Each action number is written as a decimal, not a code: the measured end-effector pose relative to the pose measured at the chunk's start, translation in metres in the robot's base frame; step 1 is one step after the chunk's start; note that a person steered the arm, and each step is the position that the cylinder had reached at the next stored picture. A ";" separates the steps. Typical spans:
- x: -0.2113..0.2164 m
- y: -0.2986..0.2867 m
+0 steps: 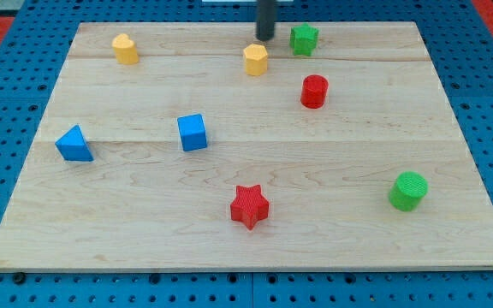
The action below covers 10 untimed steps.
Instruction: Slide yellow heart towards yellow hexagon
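Eight blocks lie on the wooden worktop [255, 231]: two yellow, two blue, two red and two green. The yellow ones are the yellow heart [125, 49] at the far left and the yellow hexagon [256, 60] at the far middle. The blue ones are a blue triangle [74, 144] near the left edge and a blue cube [193, 133] to its right. The red cylinder [314, 91] stands right of the hexagon and nearer, and the red star [249, 206] lies near the front edge. The green star [304, 39] is just right of the hexagon, close to the far edge, and the green cylinder [409, 190] is at the near right.

Between the heart and the hexagon the worktop is free of blocks. The heart sits close to the far edge, and well apart from the left edge.

The rod comes straight down from the top, upright. My tip [265, 38] stands just behind the hexagon, slightly to its right, between it and the green star; touching or not, I cannot tell. The tool has no jaws, only this rod.
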<state>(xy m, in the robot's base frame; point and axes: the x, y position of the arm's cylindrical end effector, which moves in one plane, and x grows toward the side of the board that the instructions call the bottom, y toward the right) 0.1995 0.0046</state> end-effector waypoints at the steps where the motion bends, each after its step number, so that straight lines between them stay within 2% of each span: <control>1: -0.006 -0.048; 3: 0.004 -0.250; 4: 0.051 -0.301; 5: 0.063 -0.270; 6: 0.062 -0.205; 10: 0.043 -0.130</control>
<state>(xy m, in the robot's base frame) 0.2430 -0.1250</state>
